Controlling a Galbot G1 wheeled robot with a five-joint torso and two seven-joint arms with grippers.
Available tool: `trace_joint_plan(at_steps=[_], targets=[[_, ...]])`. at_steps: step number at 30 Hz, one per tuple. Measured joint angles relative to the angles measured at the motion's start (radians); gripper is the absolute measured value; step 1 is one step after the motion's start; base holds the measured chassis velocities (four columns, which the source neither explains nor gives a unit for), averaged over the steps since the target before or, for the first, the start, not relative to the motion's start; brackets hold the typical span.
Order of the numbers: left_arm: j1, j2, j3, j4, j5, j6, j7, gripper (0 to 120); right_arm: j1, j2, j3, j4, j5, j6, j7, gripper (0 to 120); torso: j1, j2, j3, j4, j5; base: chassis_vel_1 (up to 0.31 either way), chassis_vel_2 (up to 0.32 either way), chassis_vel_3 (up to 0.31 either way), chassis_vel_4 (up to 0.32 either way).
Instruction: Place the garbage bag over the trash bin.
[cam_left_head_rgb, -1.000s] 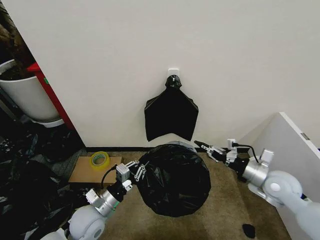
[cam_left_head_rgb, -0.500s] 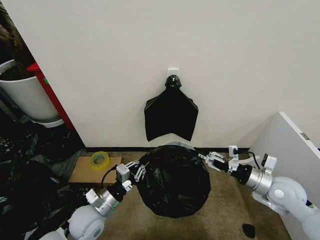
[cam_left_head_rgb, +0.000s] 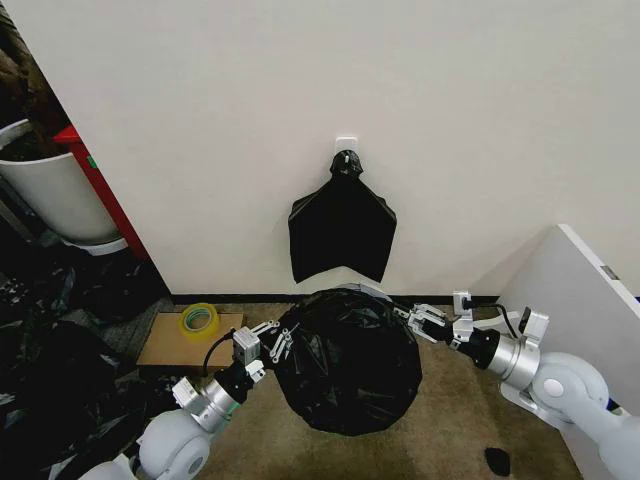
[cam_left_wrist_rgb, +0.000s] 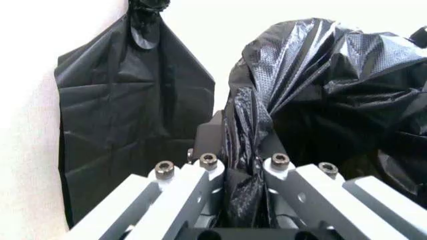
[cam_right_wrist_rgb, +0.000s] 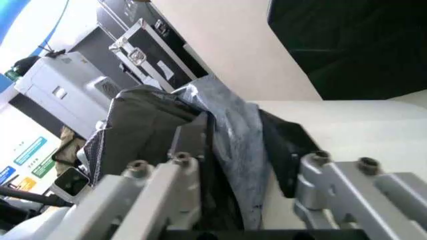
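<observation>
Garbage bag (cam_left_head_rgb: 347, 360) sits on the floor at six o'clock of the head view, ballooned over the trash bin (cam_left_head_rgb: 352, 291), whose pale rim peeks out at the bag's twelve o'clock. Left gripper (cam_left_head_rgb: 272, 341) at the bag's nine o'clock has its jaws pinched on a fold of film, likely anchoring that side. Right gripper (cam_left_head_rgb: 418, 318) at two o'clock has plastic bunched between its jaws, presumably to stretch the mouth across.

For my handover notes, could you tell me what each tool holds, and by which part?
Only one holds the garbage bag: left tool grips a gathered fold at its left edge, right tool is still closing on its upper right edge.
</observation>
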Motion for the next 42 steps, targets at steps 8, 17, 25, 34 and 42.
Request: trace_joint_plan(at_steps=[8, 17, 25, 34, 42], targets=[[0.001, -0.001, 0.000, 0.000, 0.001, 0.001, 0.000, 4, 0.006, 0.004, -0.007, -0.004, -0.006, 0.007, 0.011, 0, 0.000, 0.000, 0.000, 0.0000, 0.0000, 0.000, 0.000, 0.000, 0.000], [0.001, -0.003, 0.003, -0.004, 0.007, 0.002, 0.000, 4, 0.035, 0.018, -0.037, -0.015, -0.026, 0.014, 0.066, 0, 0.000, 0.000, 0.000, 0.0000, 0.0000, 0.000, 0.000, 0.000, 0.000], [0.007, -0.004, 0.004, -0.011, 0.024, 0.002, 0.005, 4, 0.095, 0.053, -0.092, -0.058, -0.078, 0.022, 0.154, 0, 0.000, 0.000, 0.000, 0.0001, 0.0001, 0.000, 0.000, 0.000, 0.000], [0.009, -0.004, 0.005, -0.012, 0.038, 0.002, 0.007, 4, 0.091, 0.059, -0.102, -0.072, -0.154, 0.018, 0.179, 0, 0.000, 0.000, 0.000, 0.0001, 0.0001, 0.000, 0.000, 0.000, 0.000], [0.007, -0.007, 0.000, -0.005, 0.032, 0.015, -0.027, 4, 0.056, 0.050, -0.062, -0.058, -0.174, 0.045, 0.142, 13, 0.000, 0.000, 0.000, 0.0000, 0.0000, 0.000, 0.000, 0.000, 0.000]])
